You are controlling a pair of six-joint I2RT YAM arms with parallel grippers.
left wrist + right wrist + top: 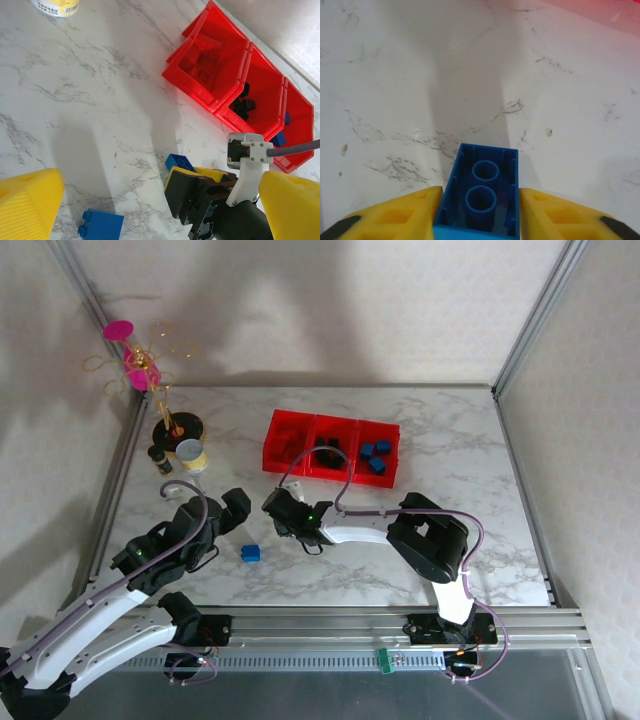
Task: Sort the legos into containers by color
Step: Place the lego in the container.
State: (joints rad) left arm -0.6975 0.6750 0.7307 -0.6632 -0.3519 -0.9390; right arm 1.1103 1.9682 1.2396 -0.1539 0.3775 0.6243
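Note:
Three joined red containers (330, 476) stand at the back centre. The left one (200, 90) holds red legos (202, 55), the middle one black legos (242, 105), the right one blue legos (375, 455). An oblong blue lego (482, 195) lies hollow side up on the marble between the fingers of my right gripper (480, 215). The jaws stand slightly apart, with a sliver of gap on its right side. That gripper (283, 508) is in front of the containers. Another blue lego (250, 553) lies loose just right of my left gripper (215, 515), which is wide open and holds nothing.
A yellow-labelled jar (191, 455), a small dark jar (160, 458) and a black stand with wire and pink flowers (178, 428) sit at the back left. Metal frame posts and white walls close in the table sides.

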